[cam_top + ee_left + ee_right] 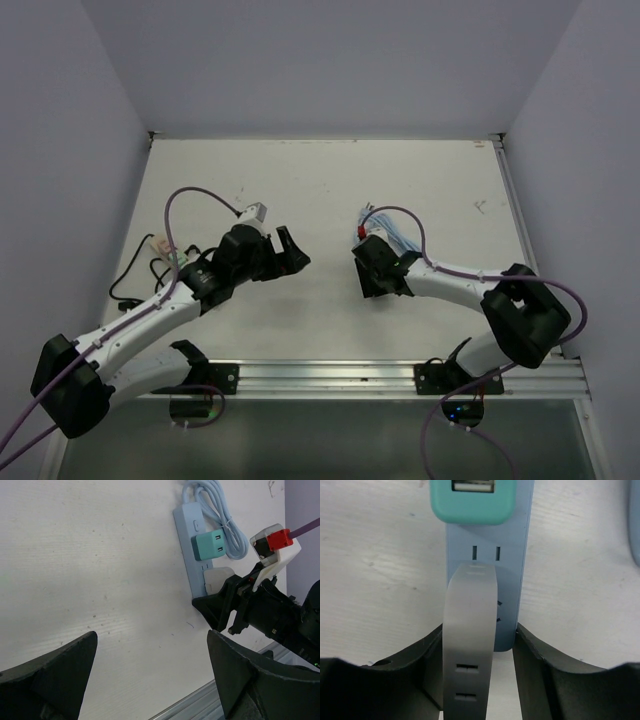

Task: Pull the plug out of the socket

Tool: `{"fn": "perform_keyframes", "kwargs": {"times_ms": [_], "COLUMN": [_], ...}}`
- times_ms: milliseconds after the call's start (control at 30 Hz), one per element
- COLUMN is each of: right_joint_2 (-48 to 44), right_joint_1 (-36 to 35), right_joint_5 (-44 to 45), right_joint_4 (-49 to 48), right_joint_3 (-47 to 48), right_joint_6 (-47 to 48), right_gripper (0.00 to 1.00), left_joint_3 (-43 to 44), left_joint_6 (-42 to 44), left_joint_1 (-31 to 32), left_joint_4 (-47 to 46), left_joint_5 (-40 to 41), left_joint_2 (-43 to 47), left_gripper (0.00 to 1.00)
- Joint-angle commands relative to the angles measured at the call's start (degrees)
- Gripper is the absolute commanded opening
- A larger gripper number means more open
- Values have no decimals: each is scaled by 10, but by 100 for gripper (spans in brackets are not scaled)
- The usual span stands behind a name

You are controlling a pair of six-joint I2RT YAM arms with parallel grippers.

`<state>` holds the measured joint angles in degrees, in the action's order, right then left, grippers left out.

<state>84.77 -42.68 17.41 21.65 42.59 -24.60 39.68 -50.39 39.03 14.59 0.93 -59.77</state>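
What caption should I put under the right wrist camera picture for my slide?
The right claw straddles a grey plug on the blue power strip, beside a teal charger.

The middle of the table (330,200) in the top view is bare, so a gripper can pass there, but the walls (60,120) close it at the top, left and right. Right of centre the power strip (190,535) blocks the way, with a teal plug (212,545) and a grey plug (469,630) standing on it and a coiled cable (220,510) just beside it, and the right gripper (477,645) fills the room on both sides of the grey plug. At the left edge of that view a small cream object (160,246) lies on the table.
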Motion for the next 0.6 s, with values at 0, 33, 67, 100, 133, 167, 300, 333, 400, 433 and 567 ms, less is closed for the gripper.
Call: {"fn": "perform_keyframes", "kwargs": {"times_ms": [0,33,67,100,133,167,300,333,400,433,567], "right_joint_2": [14,21,28,34,45,50,65,66,62,58,29], "right_joint_1": [-56,-64,-72,-88,-96,-104,-131,-132,-134,-134,-135], "right_joint_5": [-91,-96,-106,-108,-108,-108,-106,-106,-109,-110,-99], "right_joint_4": [-51,-53,-56,-55,-55,-55,-59,-60,-63,-62,-40], "right_joint_3": [36,43,47,51,60,64,65,62,58,57,65], "right_joint_6": [-58,-62,-67,-73,-77,-77,-96,-99,-106,-106,-105], "right_gripper": [10,11,11,11,11,11,12,15,33,41,67], "left_joint_3": [-18,-23,-34,-39,-43,-50,-57,-58,-61,-66,-78], "left_joint_6": [-8,-13,-21,-26,-30,-35,-42,-43,-47,-52,-70], "left_joint_1": [1,2,1,1,1,2,1,1,2,1,2], "left_joint_4": [21,21,22,20,18,17,11,5,-4,-17,-65], "left_joint_5": [33,34,36,36,36,36,36,36,33,31,16], "left_joint_2": [27,32,39,40,43,44,42,41,34,28,-3], "left_gripper": [94,94,94,94,94,94,94,94,94,94,94]}}
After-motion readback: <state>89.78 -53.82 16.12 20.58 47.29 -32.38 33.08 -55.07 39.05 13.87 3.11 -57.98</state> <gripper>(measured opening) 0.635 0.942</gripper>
